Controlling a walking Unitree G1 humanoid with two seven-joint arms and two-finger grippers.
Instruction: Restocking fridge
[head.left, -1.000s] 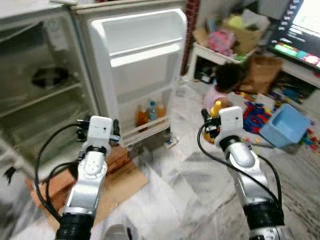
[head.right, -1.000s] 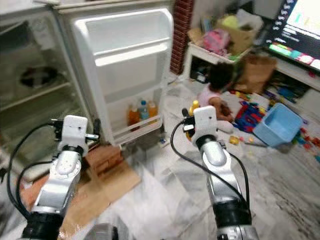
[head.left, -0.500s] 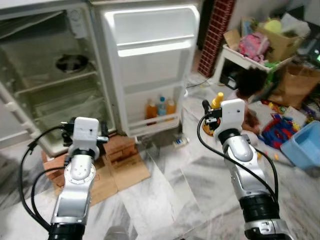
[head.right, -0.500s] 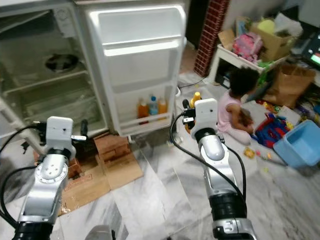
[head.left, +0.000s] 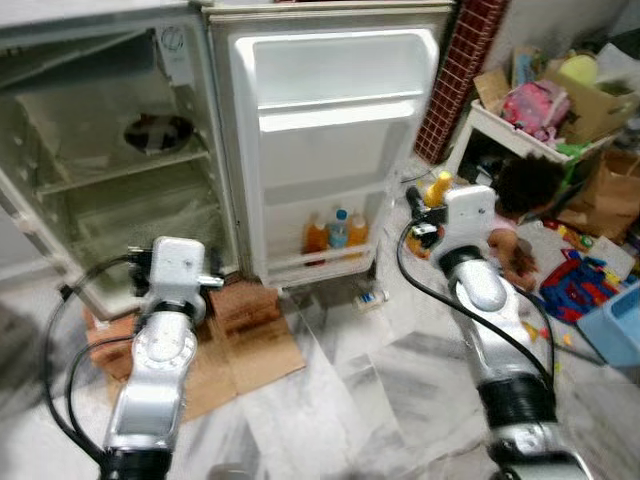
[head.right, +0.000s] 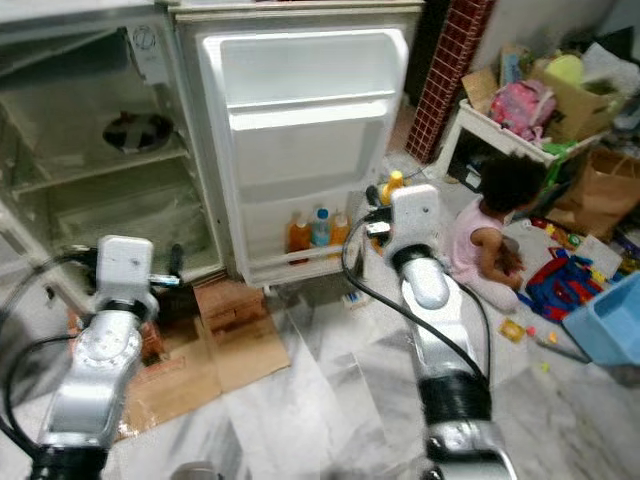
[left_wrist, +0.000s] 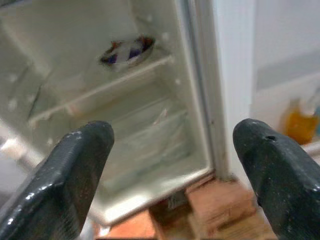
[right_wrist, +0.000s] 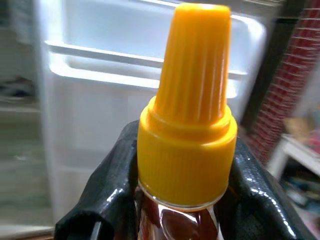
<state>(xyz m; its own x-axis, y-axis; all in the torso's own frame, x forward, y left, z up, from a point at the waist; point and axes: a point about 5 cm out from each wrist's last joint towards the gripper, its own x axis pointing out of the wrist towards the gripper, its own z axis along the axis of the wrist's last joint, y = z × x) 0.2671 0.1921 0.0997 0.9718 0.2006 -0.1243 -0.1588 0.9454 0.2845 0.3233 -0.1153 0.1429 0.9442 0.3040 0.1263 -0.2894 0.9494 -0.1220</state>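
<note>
The fridge stands open, its white door (head.left: 330, 150) swung out towards me. Three drink bottles (head.left: 335, 232) stand on the door's lowest shelf. Inside, a dark dish (head.left: 158, 131) rests on the upper shelf (left_wrist: 100, 90). My right gripper (right_wrist: 182, 200) is shut on a bottle of amber liquid with a yellow ribbed cap (right_wrist: 190, 100), held upright to the right of the door (head.left: 438, 187). My left gripper (left_wrist: 172, 165) is open with nothing in it, raised before the fridge compartment.
A person (head.left: 520, 200) sits on the floor at the right among toys, beside a blue bin (head.left: 615, 330). Bricks and cardboard (head.left: 235, 310) lie under the fridge. A small bottle (head.left: 370, 296) lies on the marble floor. A brick pillar (head.left: 460, 60) rises behind.
The whole picture has shifted, so the camera has moved; the fridge door now sits nearer the middle. Both arms have moved and turned and the right gripper still holds the bottle.
</note>
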